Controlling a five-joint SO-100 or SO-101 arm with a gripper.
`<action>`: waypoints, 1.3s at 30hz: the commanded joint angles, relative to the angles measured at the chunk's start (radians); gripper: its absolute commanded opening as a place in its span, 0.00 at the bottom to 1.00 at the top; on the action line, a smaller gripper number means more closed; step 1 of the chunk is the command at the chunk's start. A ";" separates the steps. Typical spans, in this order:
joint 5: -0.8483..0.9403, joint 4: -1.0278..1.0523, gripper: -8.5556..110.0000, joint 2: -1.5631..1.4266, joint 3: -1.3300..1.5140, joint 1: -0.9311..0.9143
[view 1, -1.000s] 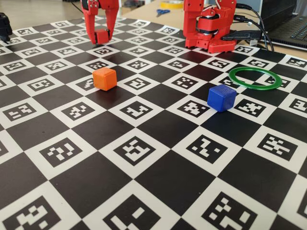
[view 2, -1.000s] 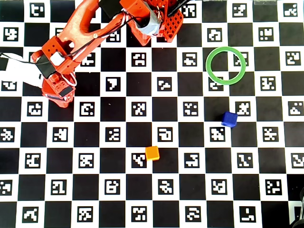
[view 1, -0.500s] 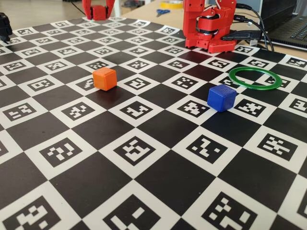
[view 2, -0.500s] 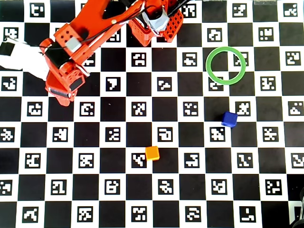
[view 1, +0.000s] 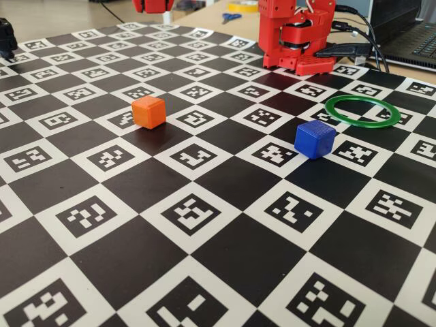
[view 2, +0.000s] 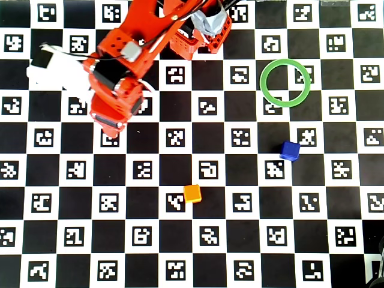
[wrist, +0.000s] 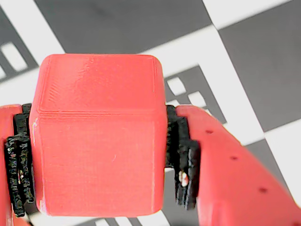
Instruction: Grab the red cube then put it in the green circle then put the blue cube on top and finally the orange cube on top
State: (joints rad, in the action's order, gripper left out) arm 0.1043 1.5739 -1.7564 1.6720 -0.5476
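While the arm rises and swings rightward across the overhead view compared with a second ago, when it reached down at the far left of the board, the gripper point(wrist: 101, 155) has its two fingers pinching the red cube point(wrist: 99, 136) from either side, the black pads point(wrist: 183, 160) pressed flat against its faces in the wrist view. The cube is clear of the board there, with only checker squares behind it; in the fixed view the fingers that stood on the far-left squares a second ago have lifted almost out of the top edge, so the grasp has held through the lift. In the overhead view the arm point(view 2: 117, 90) now hangs over the left-centre columns, closer to the middle than half a second ago. Further right and nearer the camera, the orange cube point(view 2: 192, 193) sits untouched on its square, unmoved across the frames. Right again, the blue cube point(view 2: 290, 150) rests alone, also unmoved, and beyond it the green circle point(view 2: 285, 83) lies empty near the right side. By my reading, the pick of the first cube is done and the carry toward the ring is under way, with much of the board's width left to cross before release.
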 commanded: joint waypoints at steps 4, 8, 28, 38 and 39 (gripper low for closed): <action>-0.173 0.011 0.10 -0.187 0.060 0.167; -0.247 0.009 0.10 -0.244 0.109 0.265; -0.520 0.095 0.08 -0.331 0.278 0.833; -0.664 0.023 0.07 -0.351 0.327 1.155; -0.678 0.018 0.07 -0.351 0.327 1.169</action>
State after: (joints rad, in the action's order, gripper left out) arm -0.5461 1.6107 -2.0571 2.0110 0.5614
